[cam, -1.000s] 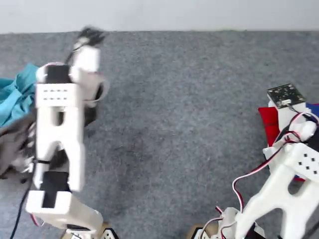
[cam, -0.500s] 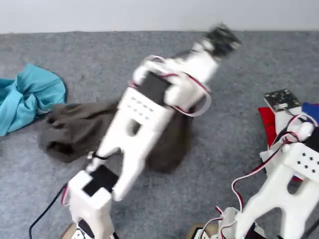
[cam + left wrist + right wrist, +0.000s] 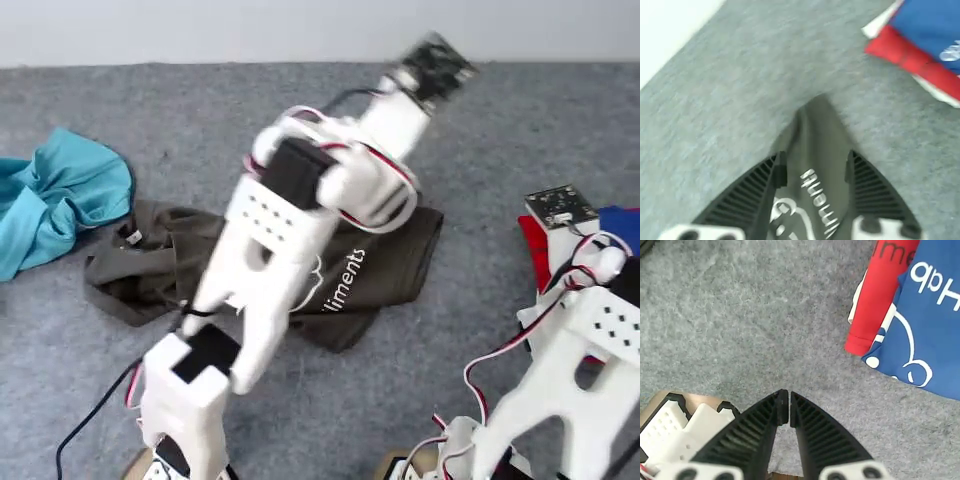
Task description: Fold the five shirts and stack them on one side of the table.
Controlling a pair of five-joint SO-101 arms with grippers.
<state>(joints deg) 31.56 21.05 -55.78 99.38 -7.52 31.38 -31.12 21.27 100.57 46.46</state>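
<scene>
High view shows the left arm [image 3: 290, 230] stretched from its base at the near left, slanting out over the middle of the grey desk [image 3: 500, 140]. Under it lies the brown shirt [image 3: 385, 270], with white print facing up. Its right part is spread fairly flat, its left part is bunched in folds, and the arm hides its middle. The teal shirt [image 3: 60, 195] sits crumpled at the far left edge, just beside the brown shirt's bunched end; whether the two touch cannot be told. At the right edge the red shirt [image 3: 535, 250] lies folded with the blue shirt [image 3: 622, 218] on top of it. The right arm [image 3: 570, 370] stands at the near right, just in front of that stack.

Left wrist view has the left jaws spread wide apart. The brown shirt [image 3: 815, 145] fills the gap between them, and one pointed corner of it reaches out past the tips onto the desk [image 3: 730, 90]. Whether the jaws touch the cloth cannot be told. Farther off lie the red shirt [image 3: 905, 55] and, over it, the blue shirt [image 3: 930, 25], with a white cloth [image 3: 940, 94] showing beneath them.

Right wrist view has the right jaws closed tip to tip with nothing between them, above bare desk [image 3: 740, 315]. Off to one side, the blue shirt [image 3: 927, 325] with white print overlaps the folded red shirt [image 3: 880, 295], and a strip of white cloth [image 3: 856, 305] shows under the red edge
</scene>
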